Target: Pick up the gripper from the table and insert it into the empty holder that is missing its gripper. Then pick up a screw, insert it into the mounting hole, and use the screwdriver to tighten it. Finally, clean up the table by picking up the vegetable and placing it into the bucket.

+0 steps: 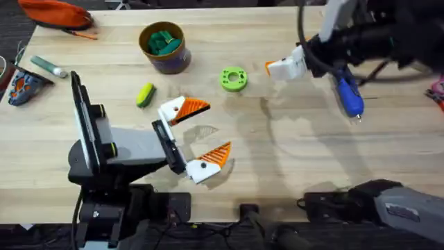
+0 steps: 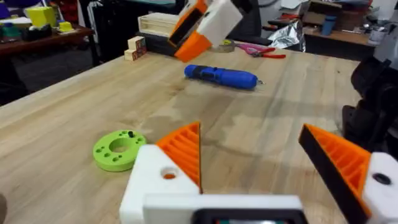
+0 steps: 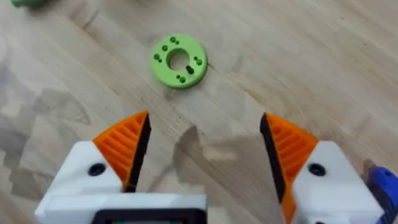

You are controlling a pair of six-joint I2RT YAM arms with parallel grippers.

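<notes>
My left gripper rests open low over the table's middle, its white fingers and orange pads spread wide. My right gripper hangs open above the table, just right of a green disc; the disc lies ahead of it. A small dark piece, perhaps a screw, sits on the disc. The blue screwdriver lies under the right arm, also. The yellow-green vegetable lies left of centre, near the bucket holding green pieces. The gripper piece is already in its holder on my left gripper.
An orange pouch lies at the far left corner, with a grey-green marker pen and a dark orange-marked object near the left edge. The right arm's dark body looms over the far right.
</notes>
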